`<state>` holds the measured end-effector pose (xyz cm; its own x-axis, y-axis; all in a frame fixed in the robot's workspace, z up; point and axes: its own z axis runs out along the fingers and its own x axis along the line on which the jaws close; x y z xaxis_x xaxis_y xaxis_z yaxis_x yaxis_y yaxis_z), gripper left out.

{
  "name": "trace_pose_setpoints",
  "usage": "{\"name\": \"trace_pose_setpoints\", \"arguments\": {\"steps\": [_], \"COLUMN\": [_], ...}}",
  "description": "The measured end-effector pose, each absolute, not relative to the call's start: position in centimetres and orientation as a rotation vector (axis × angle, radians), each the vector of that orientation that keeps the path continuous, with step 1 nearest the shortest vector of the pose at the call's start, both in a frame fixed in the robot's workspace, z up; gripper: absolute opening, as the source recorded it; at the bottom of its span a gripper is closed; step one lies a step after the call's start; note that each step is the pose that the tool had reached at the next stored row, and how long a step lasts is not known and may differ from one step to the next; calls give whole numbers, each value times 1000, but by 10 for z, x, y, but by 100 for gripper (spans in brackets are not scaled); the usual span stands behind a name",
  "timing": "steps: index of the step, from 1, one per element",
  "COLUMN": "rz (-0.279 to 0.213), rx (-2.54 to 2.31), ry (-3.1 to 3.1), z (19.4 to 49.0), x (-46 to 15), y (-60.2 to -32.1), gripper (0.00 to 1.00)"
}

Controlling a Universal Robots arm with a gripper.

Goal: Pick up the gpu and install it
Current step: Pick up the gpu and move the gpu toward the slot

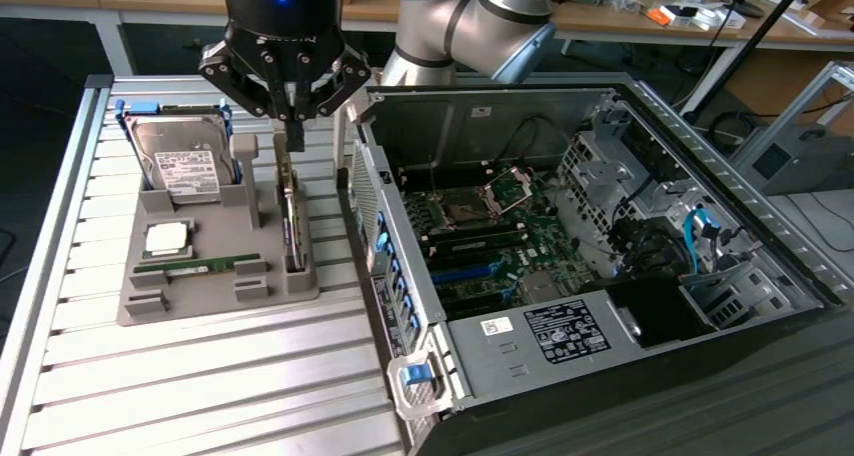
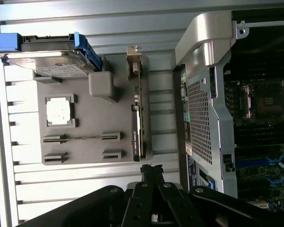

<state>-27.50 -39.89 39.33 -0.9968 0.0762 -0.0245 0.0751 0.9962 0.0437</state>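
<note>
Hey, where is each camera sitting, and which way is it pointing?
Exterior view: off the arm, raised, looking down on the grey tray and open computer case; the arm and shut pincer show.
Wrist view: on the wrist, looking along the pincer toward the tray; the pincer's dark frame shows.
Shared: tray, gpu, hard drive, case, pincer.

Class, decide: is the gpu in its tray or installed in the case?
In the tray: the gpu stands on edge in a slot there, outside the open case.
</note>
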Motion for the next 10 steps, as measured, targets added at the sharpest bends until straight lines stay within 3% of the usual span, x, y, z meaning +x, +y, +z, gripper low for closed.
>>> {"name": "trace_pose_setpoints", "arguments": {"steps": [5,7,9,10], "rz": [67,67,67,67], "rx": [118,118,118,118], "ry": [3113,3112,3113,3113], "z": [393,393,393,393], "x": [-275,-275,-275,-275], "y": [-399,-399,-399,-399], "gripper": [11,17,29,53]}}
